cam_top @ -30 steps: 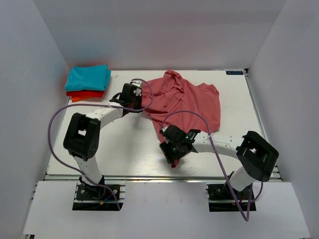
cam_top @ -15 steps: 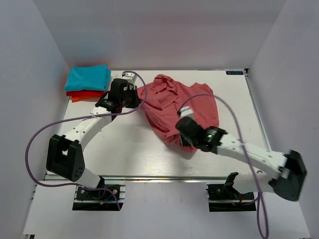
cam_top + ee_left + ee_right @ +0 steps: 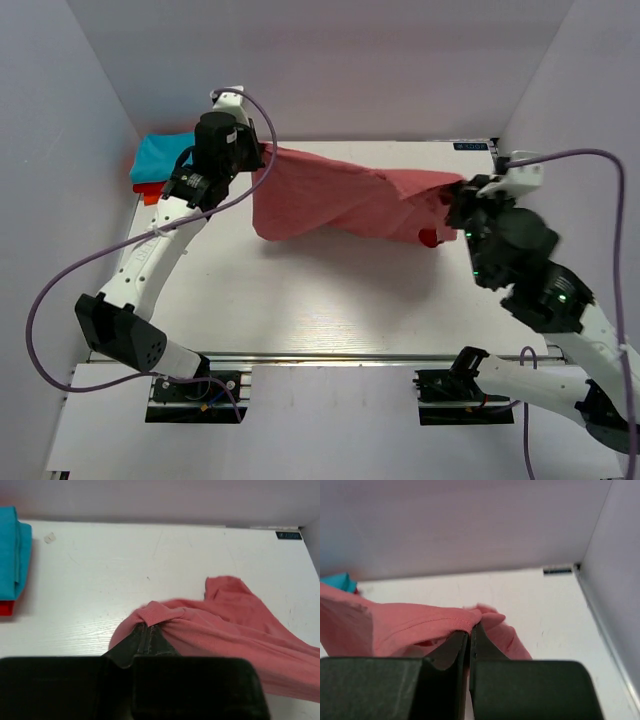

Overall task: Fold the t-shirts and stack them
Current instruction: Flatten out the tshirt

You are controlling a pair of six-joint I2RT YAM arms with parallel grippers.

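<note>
Tees are lying stacked at the far-left corner of the worktop [image 3: 300, 290]. The turquoise t-shirt [image 3: 158, 158], folded into a small rectangle, is resting on the orange-red t-shirt [image 3: 146, 192], whose edge is peeking out beneath it on the near side. The left arm is partly covering this stack in the top view, while the left wrist view is showing both tees lying flat on the worktop.

Just right of the stack, raised above the worktop's far-left part, the left gripper [image 3: 258, 152] is pinching one edge of the salmon-pink t-shirt [image 3: 340, 205]. Its jaws are pressing fully together on a small fold of the fabric, which the left wrist view is showing close up. From there the salmon-pink t-shirt is hanging in the air as a wide, sagging band across the far half of the worktop, and it is casting a soft shadow on the surface below. Whether its lowest folds are touching the worktop I cannot tell.

Above the far-right part of the worktop, the right gripper [image 3: 457, 192] is clamping the other end. Its jaws are closing tight on a hemmed edge, with a little cloth bunching beyond the fingertips. A small dark label [image 3: 473, 146] is sitting at the worktop's far-right corner. A purple cable [image 3: 575, 152] is arching over the right arm, beyond the worktop's right edge.
</note>
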